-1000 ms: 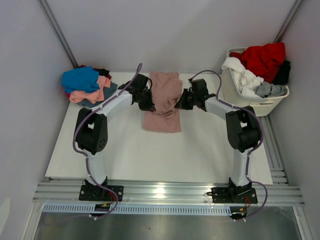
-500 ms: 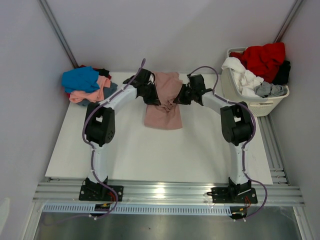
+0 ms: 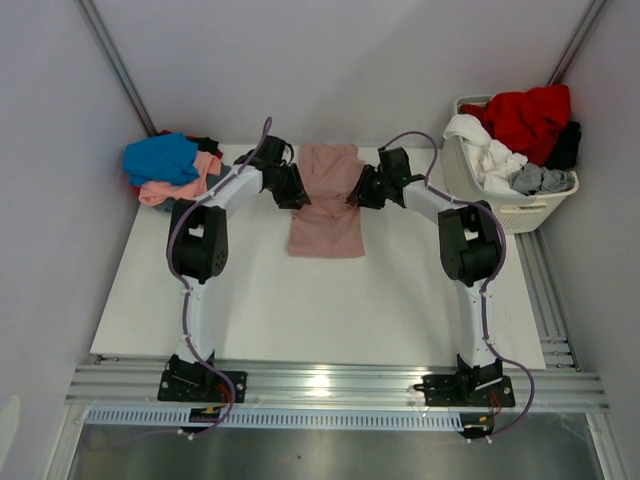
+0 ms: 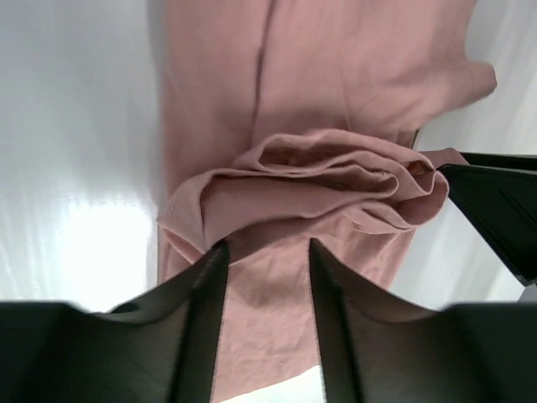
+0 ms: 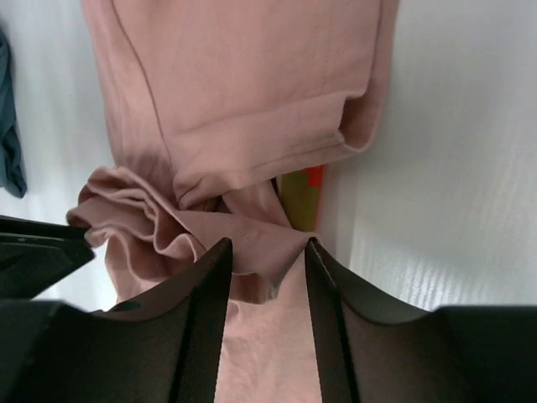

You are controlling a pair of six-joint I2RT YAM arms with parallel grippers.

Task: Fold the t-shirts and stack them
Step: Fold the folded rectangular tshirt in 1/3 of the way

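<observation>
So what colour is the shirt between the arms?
The t-shirt is dusty pink; left wrist view.

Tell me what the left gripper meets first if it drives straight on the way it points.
Most likely the pink t-shirt's bunched ridge, just ahead of the left gripper; depth is unclear.

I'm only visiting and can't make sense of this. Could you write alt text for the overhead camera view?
Seen from above, a robot's left gripper and right gripper flank a partly folded dusty-pink t-shirt on a white table. A pile of t-shirts lies at the far left, and a white laundry basket of clothes stands at the far right.
</observation>
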